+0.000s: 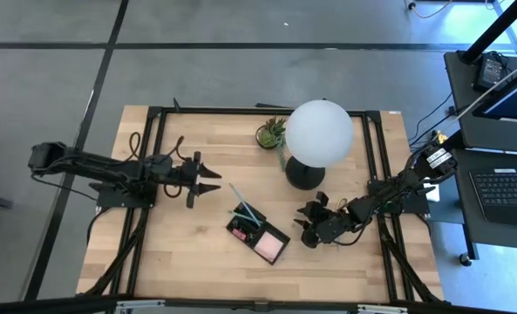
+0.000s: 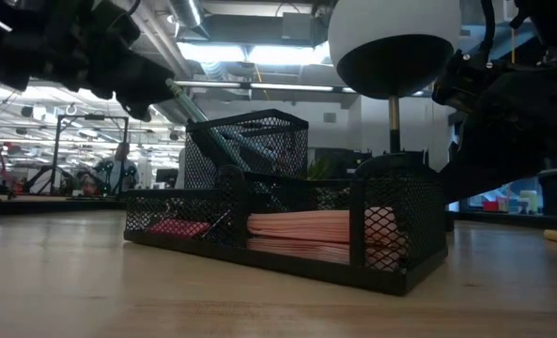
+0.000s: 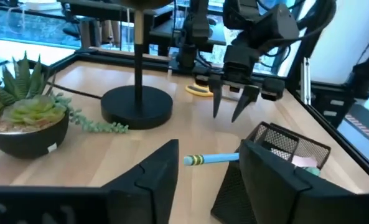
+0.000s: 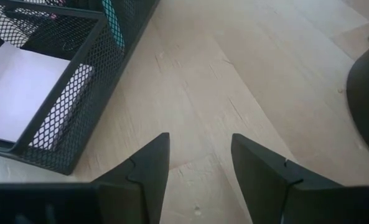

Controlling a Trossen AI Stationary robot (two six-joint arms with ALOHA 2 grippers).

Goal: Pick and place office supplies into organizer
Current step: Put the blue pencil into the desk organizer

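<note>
The organizer, a black mesh tray, lies at mid-table; in the low view it holds the pink sticky pad flat in one compartment. Pale-green pencils stand slanted in its cup. My left gripper hovers open to the left of the organizer. In its wrist view a pencil's eraser end shows just beyond the gap; the fingers do not touch it. My right gripper hangs open right of the organizer, above bare wood. The yellow scissors lie on the table beyond it.
A white globe lamp on a round black base stands behind the organizer, close to my right gripper. A small potted plant sits by the far edge. Bare wood lies on the table's near and left sides.
</note>
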